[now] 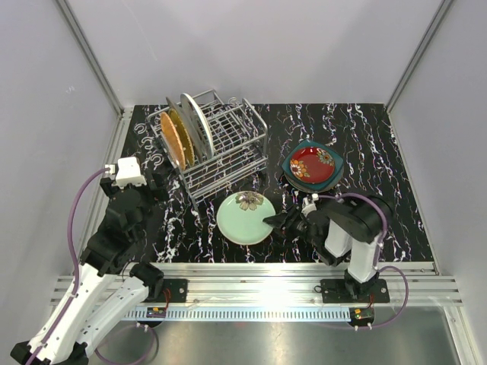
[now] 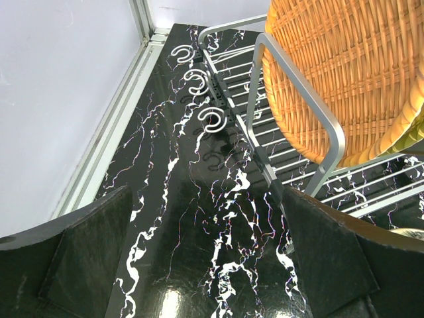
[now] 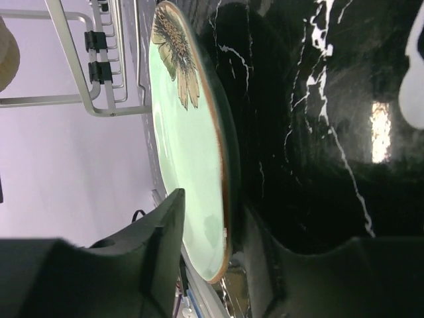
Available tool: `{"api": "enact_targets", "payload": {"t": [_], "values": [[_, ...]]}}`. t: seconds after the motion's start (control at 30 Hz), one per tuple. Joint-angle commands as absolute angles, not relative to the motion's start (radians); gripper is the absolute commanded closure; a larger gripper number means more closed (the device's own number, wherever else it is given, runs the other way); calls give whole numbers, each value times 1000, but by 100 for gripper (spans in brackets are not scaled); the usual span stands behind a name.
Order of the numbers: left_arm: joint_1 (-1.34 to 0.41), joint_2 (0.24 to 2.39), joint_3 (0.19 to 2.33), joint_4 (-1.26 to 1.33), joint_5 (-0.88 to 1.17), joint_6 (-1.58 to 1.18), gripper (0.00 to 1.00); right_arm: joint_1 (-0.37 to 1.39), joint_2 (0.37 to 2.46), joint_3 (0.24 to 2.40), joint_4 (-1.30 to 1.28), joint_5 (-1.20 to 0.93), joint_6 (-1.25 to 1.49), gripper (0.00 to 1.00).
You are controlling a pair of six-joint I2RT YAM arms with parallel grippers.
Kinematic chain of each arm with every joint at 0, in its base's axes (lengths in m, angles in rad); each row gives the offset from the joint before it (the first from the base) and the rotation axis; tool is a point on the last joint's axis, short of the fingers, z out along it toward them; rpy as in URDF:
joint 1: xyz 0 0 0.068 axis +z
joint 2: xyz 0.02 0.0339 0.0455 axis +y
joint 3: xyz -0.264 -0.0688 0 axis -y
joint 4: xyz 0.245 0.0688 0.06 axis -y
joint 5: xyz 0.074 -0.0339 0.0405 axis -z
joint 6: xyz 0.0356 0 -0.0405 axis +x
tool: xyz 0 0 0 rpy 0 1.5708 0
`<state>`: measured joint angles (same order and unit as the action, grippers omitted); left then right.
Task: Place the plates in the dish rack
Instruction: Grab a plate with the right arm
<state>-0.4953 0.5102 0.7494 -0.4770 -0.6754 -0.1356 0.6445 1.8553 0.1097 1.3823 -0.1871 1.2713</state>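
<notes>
The pale green plate (image 1: 245, 219) is lying flat on the table, bottom-centre of the overhead view, just below the dish rack (image 1: 255, 137). The right gripper (image 3: 213, 205) has a finger either side of the rim with a narrow gap, but I can't tell if it's actually pinching. The left gripper (image 2: 205, 192) is wide open and empty, left of the rack. My worry: with such a thin edge grip, the glossy plate could pivot or slip out on the lift.

Green plate (image 1: 245, 218) flat, orange plate (image 1: 176, 138) racked (upright)
</notes>
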Motion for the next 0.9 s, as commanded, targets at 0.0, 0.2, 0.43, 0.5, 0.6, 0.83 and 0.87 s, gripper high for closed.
{"api": "enact_targets", "payload": {"t": [0.0,0.2,0.43,0.5,0.6,0.83,0.87], "values": [[-491,512,749,-433,-663,-130,1,641,2066,67,1460,-184,1240,55],[-489,515,747,-431,-664,-129,1,643,2080,78,1480,-178,1218,69],[-489,517,747,-430,-664,-127,1,643,2007,58,1477,-178,1203,92],[-489,518,747,-430,-664,-127,1,643,1933,57,1427,-179,1183,96],[-489,517,747,-430,-666,-127,1,643,1766,89,1215,-181,1132,97],[-489,511,747,-430,-666,-129,1,643,1196,265,396,-22,882,95],[-489,512,747,-428,-664,-127,1,644,1104,282,338,-6,844,95]]}}
